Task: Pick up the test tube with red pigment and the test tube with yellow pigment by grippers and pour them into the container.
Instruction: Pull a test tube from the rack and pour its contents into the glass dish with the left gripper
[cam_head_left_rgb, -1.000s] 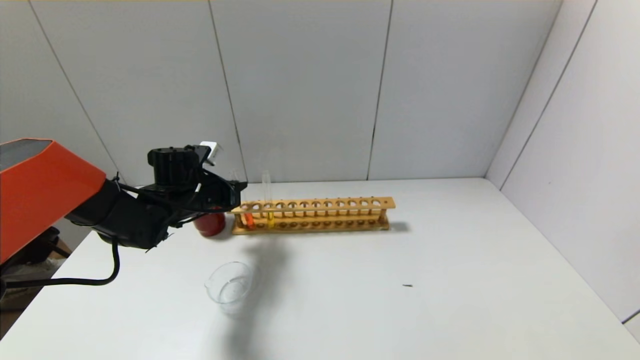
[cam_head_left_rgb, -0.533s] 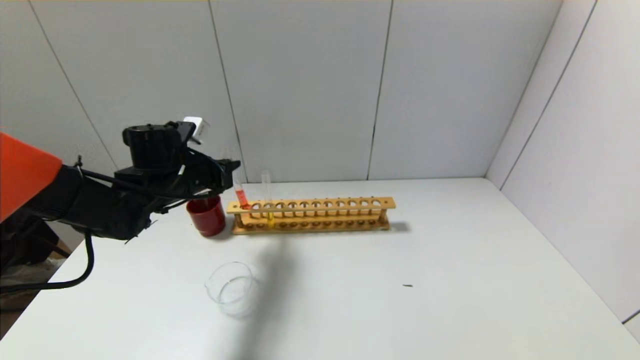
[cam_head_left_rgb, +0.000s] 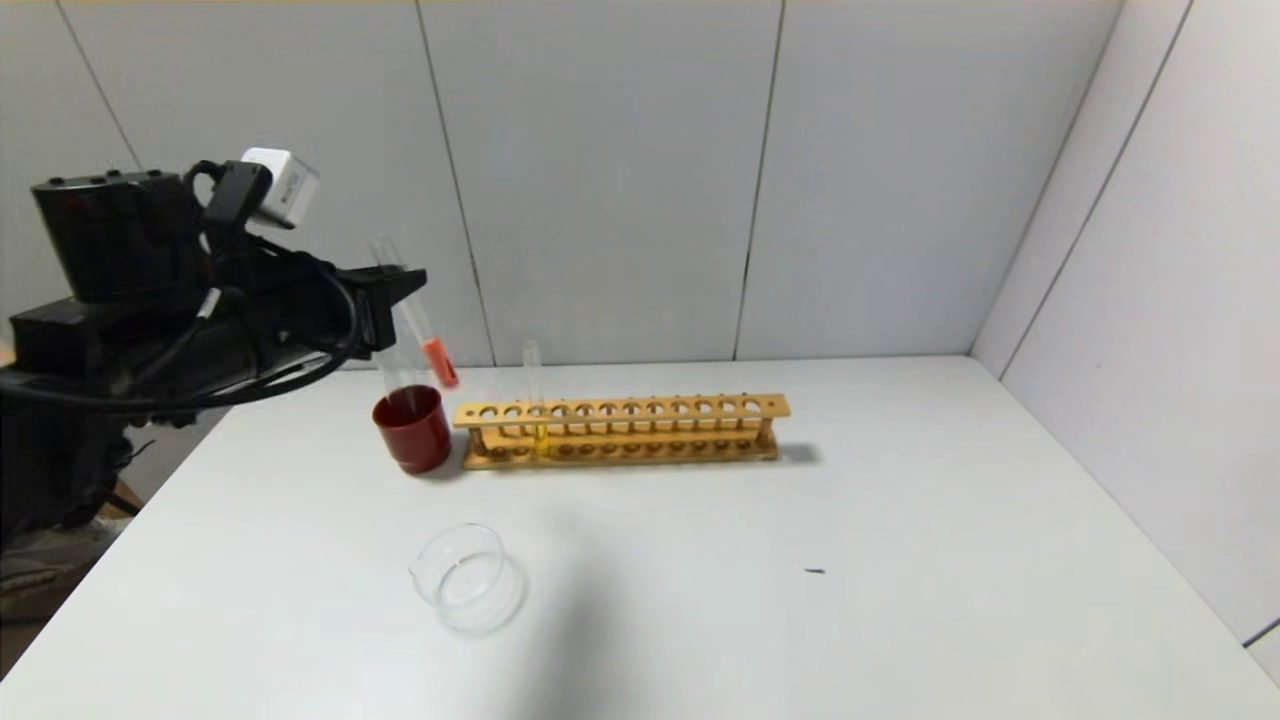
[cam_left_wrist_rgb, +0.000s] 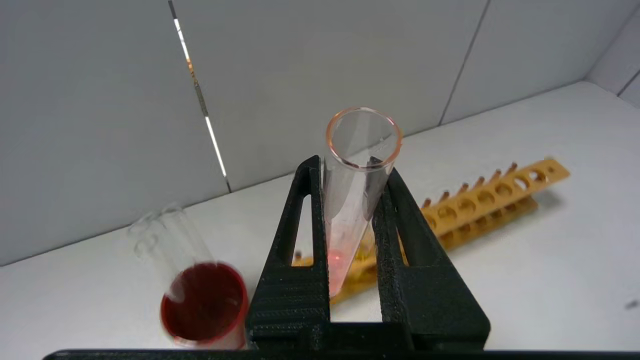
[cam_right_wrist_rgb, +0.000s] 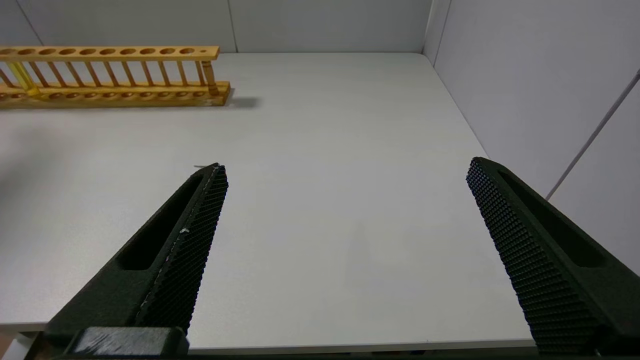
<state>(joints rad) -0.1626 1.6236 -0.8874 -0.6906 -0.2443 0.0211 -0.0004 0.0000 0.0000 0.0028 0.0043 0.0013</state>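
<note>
- Head view: the left claw (cam_head_left_rgb: 405, 290) is clenched on the test tube with red pigment (cam_head_left_rgb: 415, 325). Half a second ago the tube's rounded end was only level with the top rail of the wooden rack (cam_head_left_rgb: 620, 430); now it hangs well above the rack's left end, over the dark red cup (cam_head_left_rgb: 412, 428). The tube is tilted, open mouth up and away from the rack, the orange-red liquid settled in its lower end. I judge the lift-out done; carrying it to the container (cam_head_left_rgb: 465, 580), which sits on the white surface (cam_head_left_rgb: 850, 560) well in front of the rack's left end, comes next.
- Head view again: the test tube with yellow pigment (cam_head_left_rgb: 535, 395) stands upright in a hole near the rack's left end, untouched. The container is low, round, clear glass with a small lip. The cup is opaque and glossy, just beside the rack's left end.
- Left wrist view: two matte, ribbed black fingers (cam_left_wrist_rgb: 295, 260) pinch the smooth glass tube (cam_left_wrist_rgb: 352, 200) partway down, its round rim free above them. The thin slick wall could slip when tipped, in my judgement. Clear tubes (cam_left_wrist_rgb: 167, 242) stand in the cup (cam_left_wrist_rgb: 204, 305). The rack (cam_left_wrist_rgb: 480, 210) runs away behind, a pale wooden strip of round holes.
- Right wrist view: the right claw (cam_right_wrist_rgb: 345, 250) hangs released, its cross-hatched fingers spread wide over bare surface, well off the rack's (cam_right_wrist_rgb: 110, 75) right end, idle.
</note>
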